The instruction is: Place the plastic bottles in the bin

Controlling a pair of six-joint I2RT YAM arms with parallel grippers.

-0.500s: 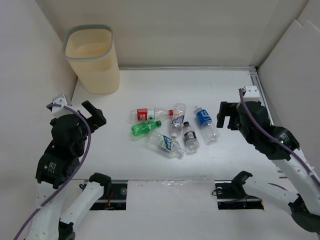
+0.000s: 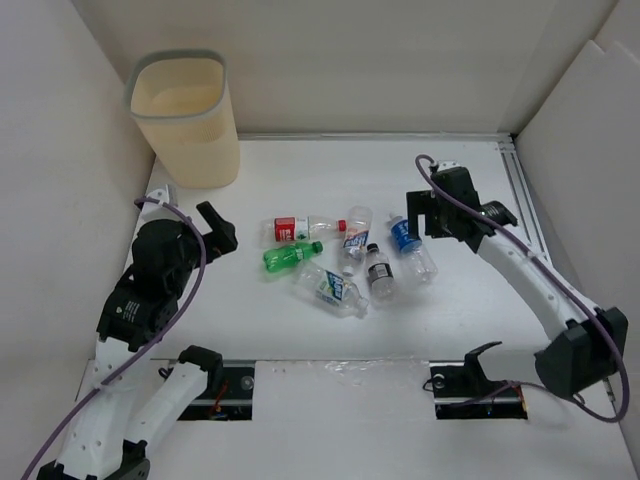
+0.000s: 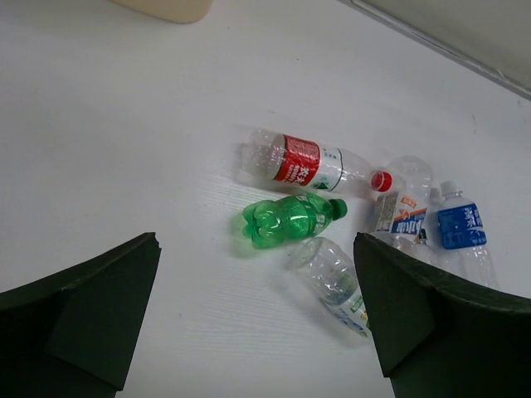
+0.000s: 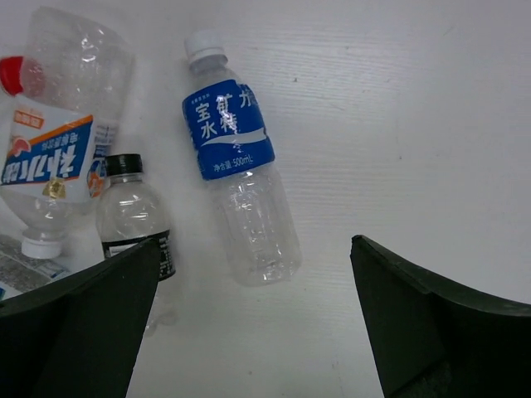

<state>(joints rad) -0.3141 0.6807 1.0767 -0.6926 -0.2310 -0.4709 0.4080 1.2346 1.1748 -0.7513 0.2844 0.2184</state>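
Both pairs of jaws stand wide apart and empty. The right jaws have moved a little left and down and now hover over the clear blue-labelled plastic bottle [image 4: 241,174]. The left jaws have edged toward the green plastic bottle [image 3: 290,220]. All six bottles lie mid-frame on the white counter [image 2: 300,170], well apart from the tall cream-beige bin [image 2: 190,140] at upper left. The first pickups look imminent.
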